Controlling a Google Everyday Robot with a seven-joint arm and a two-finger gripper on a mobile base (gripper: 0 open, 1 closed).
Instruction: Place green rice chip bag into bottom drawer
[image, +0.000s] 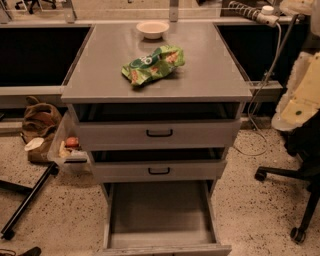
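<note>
The green rice chip bag lies crumpled on the grey top of the cabinet, near its middle. The bottom drawer is pulled far out towards me, and its flat grey floor is bare. The two shallower drawers above it, each with a black handle, stand slightly open. My gripper is in view at the upper right in this frame.
A pale round bowl sits at the back of the cabinet top. A clear bin with small items stands at the cabinet's left side. A brown bag and a black pole lie on the floor at left. An office chair stands at right.
</note>
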